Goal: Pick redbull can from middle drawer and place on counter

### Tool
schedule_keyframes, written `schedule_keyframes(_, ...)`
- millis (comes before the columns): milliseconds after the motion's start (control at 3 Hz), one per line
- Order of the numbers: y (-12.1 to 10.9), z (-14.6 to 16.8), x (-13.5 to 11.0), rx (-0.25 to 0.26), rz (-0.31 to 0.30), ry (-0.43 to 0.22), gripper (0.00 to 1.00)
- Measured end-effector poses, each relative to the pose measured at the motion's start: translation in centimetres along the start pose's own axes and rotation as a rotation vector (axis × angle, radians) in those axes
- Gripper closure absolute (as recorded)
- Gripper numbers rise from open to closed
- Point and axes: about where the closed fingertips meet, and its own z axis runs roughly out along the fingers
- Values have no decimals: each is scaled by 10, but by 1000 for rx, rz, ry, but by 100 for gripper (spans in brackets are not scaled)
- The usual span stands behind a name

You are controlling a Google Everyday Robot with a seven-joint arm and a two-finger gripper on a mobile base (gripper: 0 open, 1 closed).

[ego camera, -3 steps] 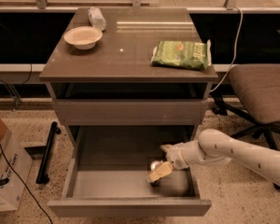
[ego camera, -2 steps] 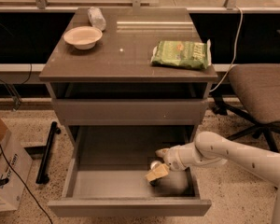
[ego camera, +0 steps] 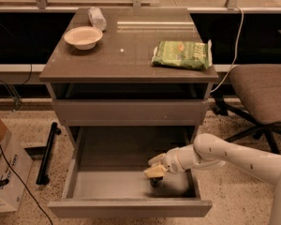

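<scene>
On the left of the smooth, slightly glossy brown-grey top of the desk sat a shallow cream bowl. A whitish clear plastic bottle lay just behind it, and toward the right lay a crumpled green snack bag. No can stood anywhere on that top, so the placing half of the job was judged not yet done. Below, the wide, shallow grey-brown drawer stood pulled well out (so access to its smooth grey floor was there). Toward the right of that floor, the pale yellowish gripper hung low inside the drawer. It was directly over what was most likely the slim dark redbull can, which showed only as a small dark shape mostly hidden beneath it. Whether the gripper was clamped on the can or apart could not be told. The white arm reached in from the right. By that reading the work stood at the grasp. Securing the can (if that was not yet done), lifting it clear of the drawer and setting it on the desk remained.
</scene>
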Motion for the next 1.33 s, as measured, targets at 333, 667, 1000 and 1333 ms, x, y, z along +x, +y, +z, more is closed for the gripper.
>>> schedule_keyframes(333,3,-16,-14,35,-28,-32,87)
schedule_keyframes(667,7,-44,-42,51,-67,-135,100)
schedule_keyframes(1000,15,-93,-89,42,-154,-228,100)
schedule_keyframes(1333,29,-162,-150,14,-300,-283,100)
